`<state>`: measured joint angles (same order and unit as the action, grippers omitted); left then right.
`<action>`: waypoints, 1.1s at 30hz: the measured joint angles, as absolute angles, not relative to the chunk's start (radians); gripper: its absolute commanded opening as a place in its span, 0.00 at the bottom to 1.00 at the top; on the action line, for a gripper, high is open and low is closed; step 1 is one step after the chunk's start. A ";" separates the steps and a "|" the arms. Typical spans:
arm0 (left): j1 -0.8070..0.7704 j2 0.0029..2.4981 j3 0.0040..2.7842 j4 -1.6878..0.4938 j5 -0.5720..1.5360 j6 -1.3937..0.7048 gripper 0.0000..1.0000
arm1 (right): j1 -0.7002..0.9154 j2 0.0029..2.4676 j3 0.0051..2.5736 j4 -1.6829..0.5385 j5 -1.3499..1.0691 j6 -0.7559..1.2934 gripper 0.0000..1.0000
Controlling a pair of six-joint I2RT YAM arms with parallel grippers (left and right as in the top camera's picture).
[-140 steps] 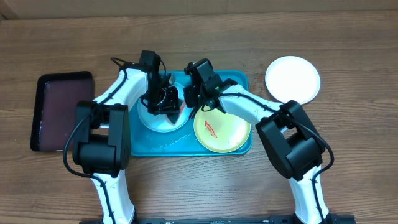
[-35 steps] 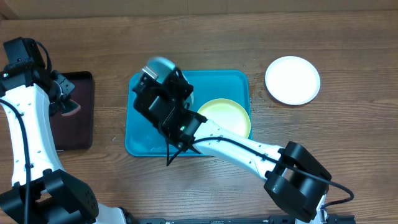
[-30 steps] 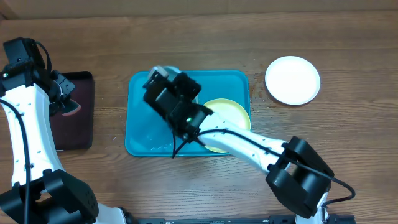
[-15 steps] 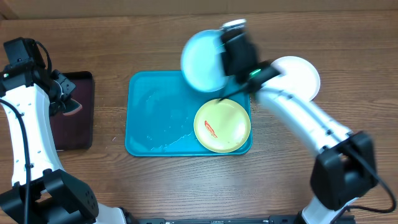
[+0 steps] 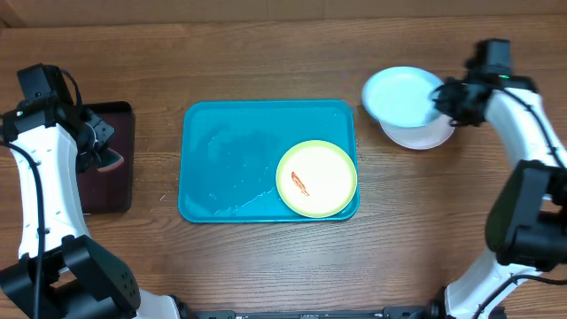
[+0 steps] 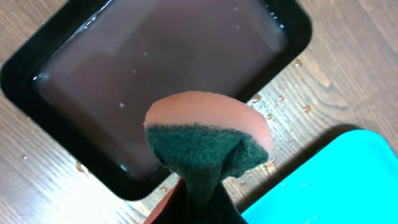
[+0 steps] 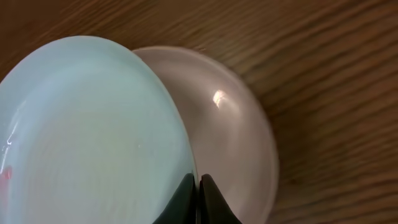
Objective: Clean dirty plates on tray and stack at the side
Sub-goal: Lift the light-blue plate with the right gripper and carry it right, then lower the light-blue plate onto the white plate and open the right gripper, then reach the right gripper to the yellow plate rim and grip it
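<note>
The right end effector has its fingers pressed together on the rim of the pale blue plate, pinching it at the edge. That plate sits over the left part of the white plate, which lies flat on the wooden worktop at the far right, outside the turquoise tray; whether the two plates touch cannot be told. In the overhead view the right end effector is at the blue plate's right edge, its arm running back to the near right. The left end effector is clamped on a sponge, salmon-pink with a dark green scouring face, above the right part of the dark tray, which lies on the worktop left of the turquoise tray and just apart from it. Water drops dot the wood between them. On the turquoise tray, in its near right corner, rests the yellow-green rimmed plate, flat, with a red smear left of its centre.
</note>
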<state>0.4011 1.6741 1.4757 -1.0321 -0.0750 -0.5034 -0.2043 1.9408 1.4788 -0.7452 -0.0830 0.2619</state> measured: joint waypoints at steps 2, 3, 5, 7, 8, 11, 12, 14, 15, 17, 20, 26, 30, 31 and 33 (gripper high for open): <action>0.401 1.674 1.476 -1.028 -0.065 -0.503 0.04 | -0.256 1.941 1.479 -0.744 -0.094 0.268 0.04; 0.401 1.674 1.476 -1.028 -0.062 -0.503 0.05 | -0.272 1.941 1.479 -0.745 -0.098 0.270 0.04; 0.401 1.674 1.476 -1.027 -0.056 -0.503 0.04 | -0.294 1.941 1.476 -0.744 -0.101 0.273 0.04; 0.401 1.674 1.476 -1.025 -0.050 -0.503 0.05 | -0.299 1.941 1.467 -0.731 -0.104 0.274 0.04; 0.401 1.674 1.476 -1.024 -0.048 -0.503 0.04 | -0.299 1.941 1.460 -0.723 -0.105 0.273 0.04; 0.401 1.674 1.476 -1.024 -0.044 -0.503 0.04 | -0.292 1.941 1.421 -0.682 -0.109 0.270 0.18; 0.401 1.674 1.476 -1.024 -0.041 -0.503 0.04 | -0.292 1.941 1.407 -0.672 -0.111 0.269 0.24; 0.401 1.674 1.476 -1.024 -0.040 -0.503 0.04 | -0.291 1.941 1.385 -0.661 -0.116 0.262 0.36; 0.401 1.674 1.476 -1.024 -0.040 -0.503 0.04 | -0.291 1.941 1.375 -0.657 -0.116 0.267 0.41; 0.401 1.674 1.476 -1.024 -0.038 -0.503 0.04 | -0.291 1.941 1.365 -0.657 -0.117 0.264 0.43; 0.401 1.674 1.476 -1.024 -0.038 -0.503 0.04 | -0.290 1.941 1.364 -0.655 -0.136 0.260 0.43; 0.401 1.674 1.476 -1.024 -0.038 -0.503 0.04 | -0.273 1.941 1.364 -0.648 -0.340 0.236 0.53; 0.401 1.674 1.476 -1.024 -0.032 -0.503 0.04 | -0.198 1.941 1.364 -0.624 -0.460 0.201 0.59; 0.401 1.674 1.476 -1.024 -0.026 -0.503 0.04 | -0.168 1.941 1.364 -0.619 -0.471 0.191 0.60; 0.401 1.674 1.476 -1.024 -0.017 -0.502 0.04 | -0.099 1.941 1.364 -0.607 -0.474 0.174 0.60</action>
